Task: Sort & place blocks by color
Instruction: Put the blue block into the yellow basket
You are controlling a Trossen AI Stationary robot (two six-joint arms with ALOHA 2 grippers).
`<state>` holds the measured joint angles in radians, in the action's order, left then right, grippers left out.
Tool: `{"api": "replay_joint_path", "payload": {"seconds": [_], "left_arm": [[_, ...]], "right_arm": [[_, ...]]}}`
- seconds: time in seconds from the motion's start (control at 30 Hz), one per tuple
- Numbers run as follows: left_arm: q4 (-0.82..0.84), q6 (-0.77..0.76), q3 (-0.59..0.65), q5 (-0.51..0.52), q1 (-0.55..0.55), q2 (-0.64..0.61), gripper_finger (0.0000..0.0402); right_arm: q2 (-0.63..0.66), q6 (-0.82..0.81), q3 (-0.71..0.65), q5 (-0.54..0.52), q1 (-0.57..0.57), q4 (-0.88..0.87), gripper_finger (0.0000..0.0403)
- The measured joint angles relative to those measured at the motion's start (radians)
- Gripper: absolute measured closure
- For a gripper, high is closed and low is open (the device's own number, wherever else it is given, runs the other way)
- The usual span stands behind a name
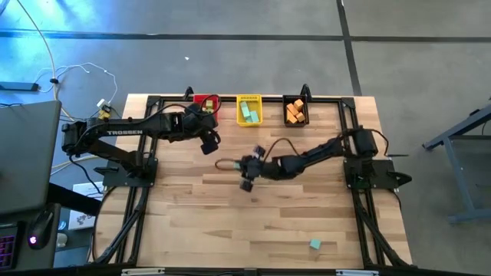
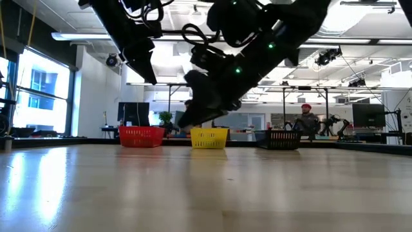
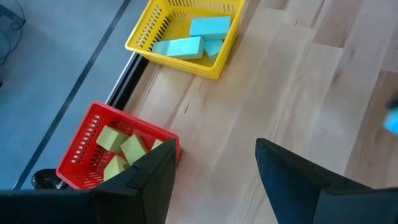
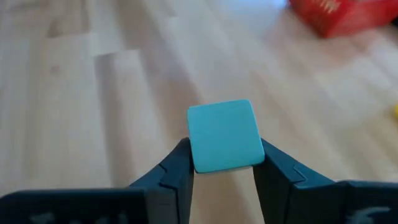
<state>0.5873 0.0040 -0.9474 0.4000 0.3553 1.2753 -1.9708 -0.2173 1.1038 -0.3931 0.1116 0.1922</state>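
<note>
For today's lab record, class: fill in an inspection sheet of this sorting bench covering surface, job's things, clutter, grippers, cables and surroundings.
Surface: wooden table, pale planks, mostly bare.
Job's things: teal blocks in the yellow bin; yellow-green blocks in the red bin; orange blocks in the black bin; one loose teal block near the table's front edge; one teal cube held.
Clutter: nothing seen on the table.
Grippers: right gripper shut on the teal cube, over mid-table; left gripper open, empty, near the red bin.
Cables: white cable on the floor, left of the table.
Surroundings: grey floor; a seated person far behind.
</note>
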Motion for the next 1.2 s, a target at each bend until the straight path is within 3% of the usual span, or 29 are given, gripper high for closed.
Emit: {"api": "replay_joint_path", "payload": {"seconds": [0.7, 0.93, 1.2], "left_arm": [[-0.009, -0.054, 0.117, -0.008, -0.003, 0.000, 0.0197], [-0.008, -0.101, 0.117, -0.062, -0.004, 0.000, 0.0197], [-0.008, -0.177, 0.117, -0.140, -0.012, 0.000, 0.0197]], "right_arm": [[0.096, 0.104, 0.000, 0.021, -0.265, -0.029, 0.0293], [0.096, 0.105, 0.000, 0.005, -0.363, 0.011, 0.0293], [0.096, 0.060, 0.000, 0.059, -0.481, 0.008, 0.0293]]}}
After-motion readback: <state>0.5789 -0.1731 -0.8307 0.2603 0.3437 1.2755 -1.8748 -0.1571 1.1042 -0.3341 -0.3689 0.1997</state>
